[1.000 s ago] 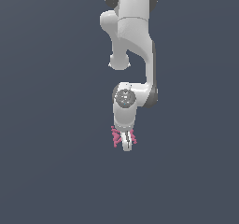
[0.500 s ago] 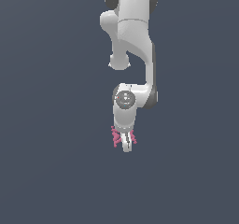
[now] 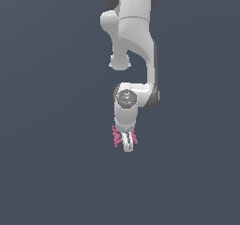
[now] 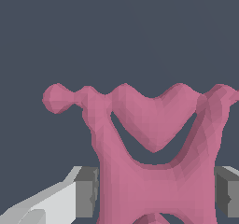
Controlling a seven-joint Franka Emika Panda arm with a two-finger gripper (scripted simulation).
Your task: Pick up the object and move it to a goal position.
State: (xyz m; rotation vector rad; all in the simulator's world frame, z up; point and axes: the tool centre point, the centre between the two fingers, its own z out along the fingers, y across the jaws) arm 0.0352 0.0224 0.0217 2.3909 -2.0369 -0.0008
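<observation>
The white Franka arm (image 3: 133, 36) hangs down through the exterior view over a plain dark grey-blue ground (image 3: 47, 172), its wrist pointing downward. At its lower end the white gripper with grey finger pads (image 3: 127, 144) is closed onto the small pink, flat, star-like piece with knobbly corners and cut-out holes (image 3: 117, 137). In the exterior view the pink piece sits between the fingers, with spiky pink ends sticking out on both sides of the gripper, more of it toward the exterior view's left.

In the wrist view the same pink piece (image 4: 154, 139) fills the space between the two grey pads (image 4: 86, 192); its waist is pressed between them, one pad at each flank. Beyond the fingertips the piece spreads into knobbly arms, with a rounded knob at one outer end and a curved opening cut through its middle. Behind it only the dark ground shows.
</observation>
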